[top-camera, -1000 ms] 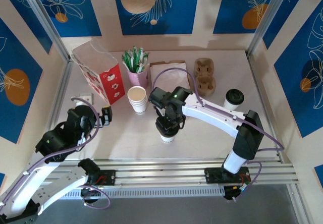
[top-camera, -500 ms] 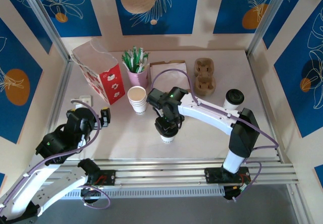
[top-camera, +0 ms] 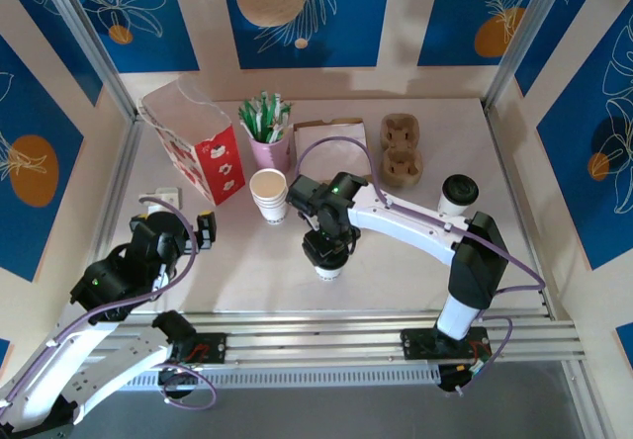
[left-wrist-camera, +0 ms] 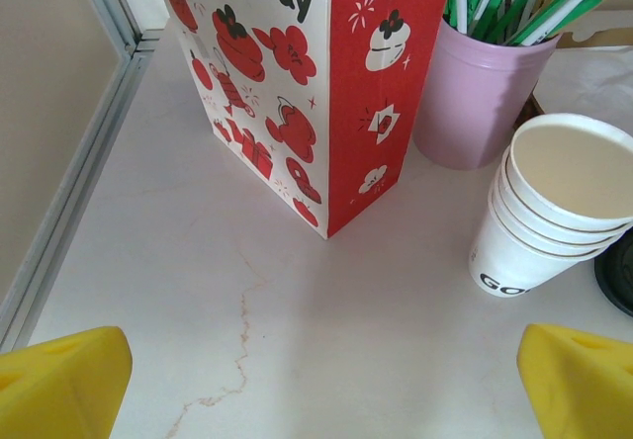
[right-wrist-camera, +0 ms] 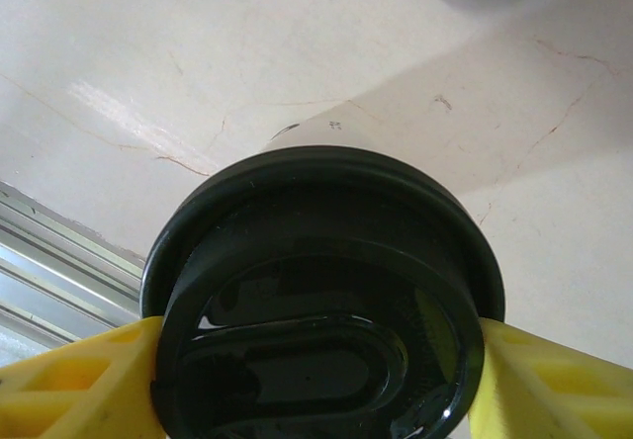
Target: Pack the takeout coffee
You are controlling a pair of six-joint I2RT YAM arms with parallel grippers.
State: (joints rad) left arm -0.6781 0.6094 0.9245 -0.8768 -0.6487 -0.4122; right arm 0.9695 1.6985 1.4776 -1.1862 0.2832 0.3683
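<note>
- Your landmark is the stack of lidless white cups [top-camera: 269, 195], standing upright on the pale table [top-camera: 247, 271]; your left wrist camera sees it too [left-wrist-camera: 554, 207].
- Your right gripper [top-camera: 326, 249] is near the stack, to its right and closer to the arm bases, pointing down over a takeout coffee cup [top-camera: 327, 269].
- In the right wrist view the cup's round black lid [right-wrist-camera: 316, 291] sits between the yellow fingers [right-wrist-camera: 79, 380]. Both fingers touch the lid's sides, so your right jaws are pinching the lidded cup at its top.
- That cup stands upright with its base on the table.
- A second takeout coffee cup [top-camera: 458, 194], also lidded, stands well to the right of the stack, with nothing touching it.
- Your left gripper [top-camera: 206, 228] is to the left of the stack, apart from it. Its jaws are spread wide with only bare table between them [left-wrist-camera: 316, 390].
- The red-and-white paper bag [top-camera: 193, 142] stands left of the stack and farther back, its mouth open.
- A pink holder [top-camera: 269, 149] of green-and-white sticks is just behind the stack.
- The brown cardboard cup carrier [top-camera: 402, 150] lies behind the stack and off to its right.
</note>
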